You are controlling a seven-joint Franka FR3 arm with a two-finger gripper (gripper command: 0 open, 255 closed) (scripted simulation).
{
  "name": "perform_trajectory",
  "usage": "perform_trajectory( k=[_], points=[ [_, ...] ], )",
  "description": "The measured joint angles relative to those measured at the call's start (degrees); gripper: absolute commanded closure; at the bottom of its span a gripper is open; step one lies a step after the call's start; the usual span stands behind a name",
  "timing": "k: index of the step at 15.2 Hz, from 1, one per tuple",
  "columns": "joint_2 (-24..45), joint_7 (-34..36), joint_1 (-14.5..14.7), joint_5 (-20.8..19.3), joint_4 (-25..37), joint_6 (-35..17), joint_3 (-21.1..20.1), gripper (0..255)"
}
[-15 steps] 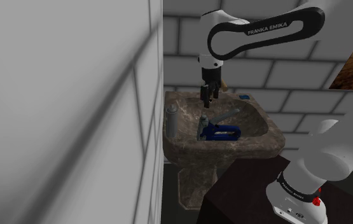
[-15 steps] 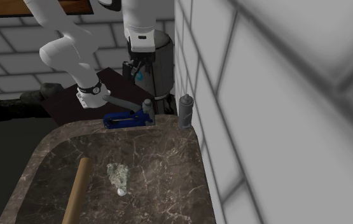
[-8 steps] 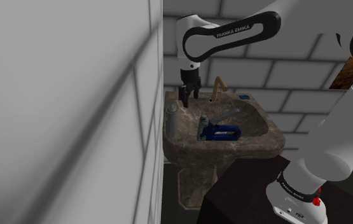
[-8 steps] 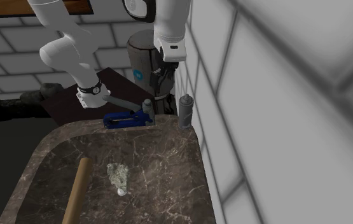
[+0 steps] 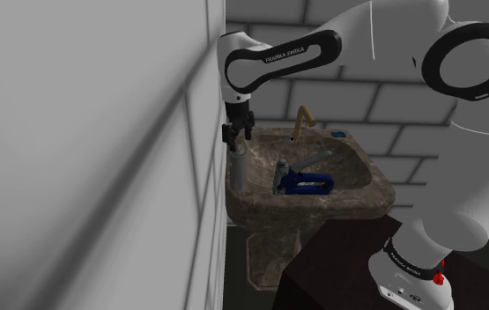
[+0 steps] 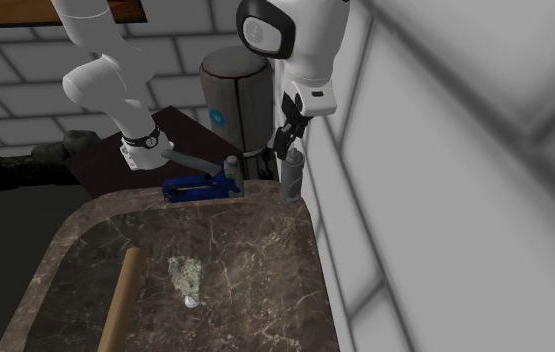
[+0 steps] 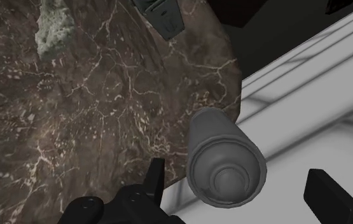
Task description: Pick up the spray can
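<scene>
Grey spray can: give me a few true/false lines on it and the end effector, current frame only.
1. The grey cylindrical spray can stands upright on the rim of the brown marble sink. True.
2. The black end effector is shut on the can. False: its fingers stand apart on either side of the can's top, and none is seen touching it.
3. The end effector hangs right above the can, pointing down at it. True.
4. The can lies in the basin against the blue staple gun. False: it stands at the rim beside the white tiled wall, apart from the staple gun.
</scene>
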State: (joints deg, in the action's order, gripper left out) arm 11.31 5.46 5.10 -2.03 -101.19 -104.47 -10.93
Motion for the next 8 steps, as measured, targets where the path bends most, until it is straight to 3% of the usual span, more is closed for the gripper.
perform_trajectory(
  k=[6, 7, 8],
  points=[
    [1.52, 0.28, 0.1, -0.3, -2.45, -3.98, 0.03, 0],
    [1.71, 0.3, 0.12, -0.34, -2.5, -4.21, 0.04, 255],
    [1.74, 0.3, 0.14, -0.25, -2.55, -4.36, 0.01, 255]
  ],
)
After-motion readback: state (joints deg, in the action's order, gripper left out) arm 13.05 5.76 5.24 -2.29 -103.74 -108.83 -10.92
